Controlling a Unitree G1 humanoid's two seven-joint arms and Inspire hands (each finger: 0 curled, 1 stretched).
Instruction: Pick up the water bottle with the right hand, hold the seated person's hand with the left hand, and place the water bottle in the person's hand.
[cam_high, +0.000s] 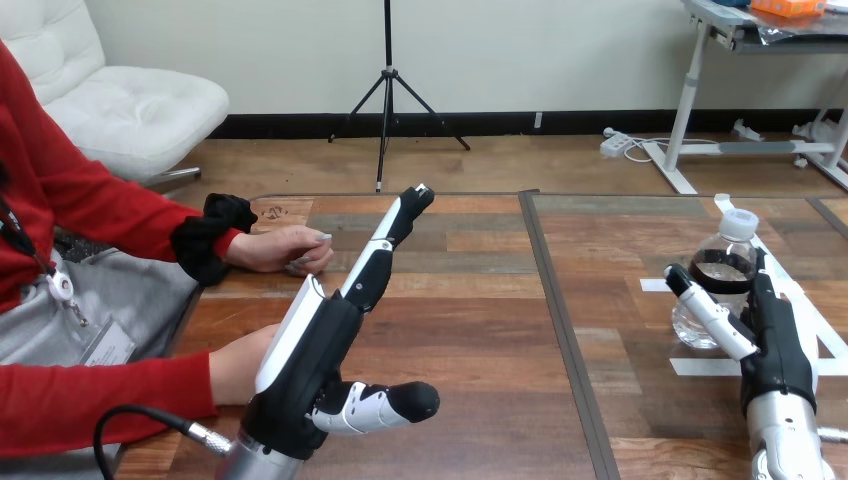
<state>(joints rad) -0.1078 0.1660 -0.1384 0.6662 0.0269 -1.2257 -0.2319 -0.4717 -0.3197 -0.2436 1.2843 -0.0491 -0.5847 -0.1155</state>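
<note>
**Left hand.** We find the left hand at 7 o'clock on the wooden table. It is fully open: the fingers run straight toward 1 o'clock and the thumb points to 3 o'clock. It holds nothing. The person's near hand lies at 9 o'clock of its palm, just beside the white back shell and partly hidden by it. We cannot tell whether the two touch. No finger curls round it.

**Right hand.** We find the right hand at 4 o'clock on the table, open around the water bottle. The thumb lies across the bottle's front and the black fingers run up its 3 o'clock side, so the bottle sits between them.

**Water bottle.** It is clear, upright, with a white cap, and its base meets the table at 3 o'clock.

**Surroundings.** White tape strips lie at the bottle's base. The person's far hand rests loosely curled on the table at 9 o'clock of the left fingertips, apart from them. A dark seam divides the table between the two robot hands.
</note>
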